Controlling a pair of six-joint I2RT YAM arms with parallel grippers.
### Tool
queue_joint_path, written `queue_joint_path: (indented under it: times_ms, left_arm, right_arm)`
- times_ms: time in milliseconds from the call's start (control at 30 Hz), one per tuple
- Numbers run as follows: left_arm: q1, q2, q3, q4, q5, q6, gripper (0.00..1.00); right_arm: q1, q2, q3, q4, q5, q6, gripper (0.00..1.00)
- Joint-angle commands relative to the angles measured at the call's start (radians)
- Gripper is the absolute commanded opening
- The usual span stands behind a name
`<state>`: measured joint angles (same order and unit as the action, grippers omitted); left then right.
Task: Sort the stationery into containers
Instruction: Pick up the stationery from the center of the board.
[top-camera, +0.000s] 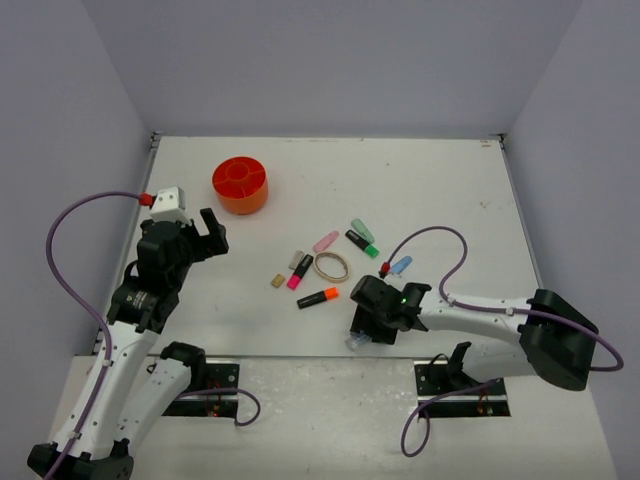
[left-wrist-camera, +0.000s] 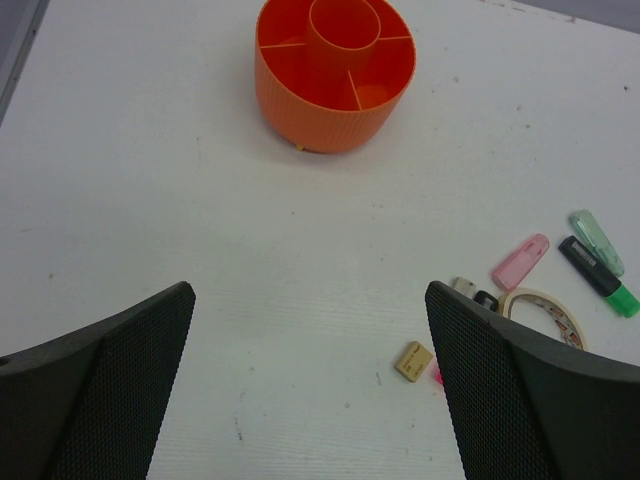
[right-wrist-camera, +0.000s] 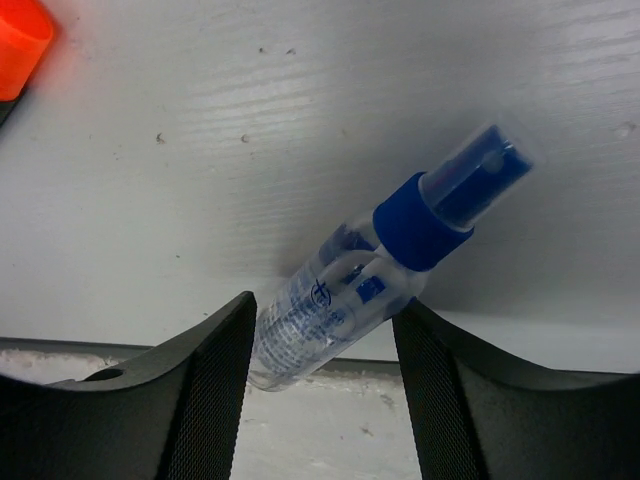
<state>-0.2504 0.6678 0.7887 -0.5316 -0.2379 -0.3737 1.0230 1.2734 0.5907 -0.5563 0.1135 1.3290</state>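
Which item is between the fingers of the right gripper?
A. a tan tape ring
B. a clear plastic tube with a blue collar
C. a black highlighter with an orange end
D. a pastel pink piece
B: the right wrist view shows the clear plastic tube with a blue collar between the fingers of the right gripper.

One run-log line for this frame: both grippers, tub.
left gripper: open, empty, facing orange tub | right gripper: straddling blue-capped tube, grip unconfirmed | tub: visible compartments empty
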Motion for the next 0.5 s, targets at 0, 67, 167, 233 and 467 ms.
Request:
queue_joint_path:
  times_ms: [0,67,167,233,467]
  left_arm:
    - [-0.007,-0.005,-0.003,0.029,0.004,0.019,1.0]
    - [-0.007,-0.005,-0.003,0.028,0.003,0.019,1.0]
    - [-0.007,-0.004,-0.005,0.027,0.002,0.016,1.0]
    - [-0.009,-0.002,-0.006,0.03,0.002,0.018,1.0]
    - [-0.01,0.015,0.012,0.029,0.07,0.011,1.0]
  right_arm:
    - [0.05,0.092,-0.005,-0.007,0.064,0.05,0.51]
    - [0.057,0.102,-0.006,0.009,0.063,0.05,0.42]
    - [0.057,0.124,0.017,0.015,0.094,0.039,0.09]
    - [0.057,0.132,0.043,0.005,0.118,0.014,0.0]
    - [0.057,0.006,0.099,0.151,0.163,-0.292,0.0]
